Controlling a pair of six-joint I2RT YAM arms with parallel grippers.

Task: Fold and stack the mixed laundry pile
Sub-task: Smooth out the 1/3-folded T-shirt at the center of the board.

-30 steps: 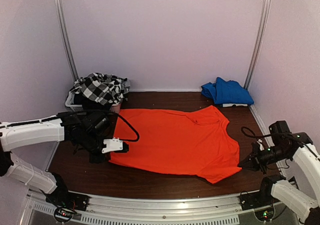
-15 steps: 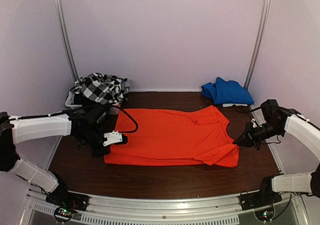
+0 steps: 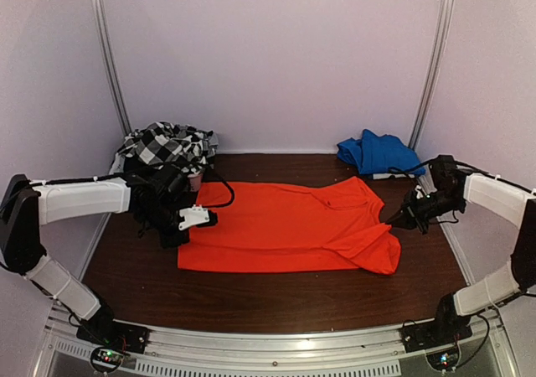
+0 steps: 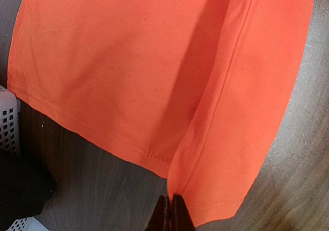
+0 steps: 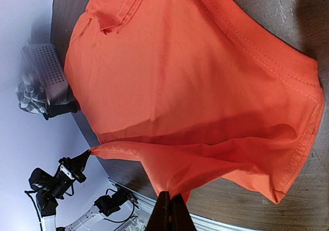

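Observation:
The bright orange-red shirt of the mixed laundry pile lies spread on the dark table, its near edge lifted and carried back over it. My left gripper is shut on the shirt's left hem corner; the left wrist view shows the closed tips pinching the orange fold. At the right, my right gripper is shut on the other end of that edge, with cloth draping from its tips. The black-and-white checked garment is heaped on the basket at back left.
A white slatted basket stands at the back left, close behind my left gripper. A folded blue cloth lies at the back right corner. Pale walls and metal posts enclose the table on three sides.
Both grippers have moved toward the back, carrying the shirt's near edge with them. The shirt's front edge now runs straighter and the shirt covers less depth of the table.

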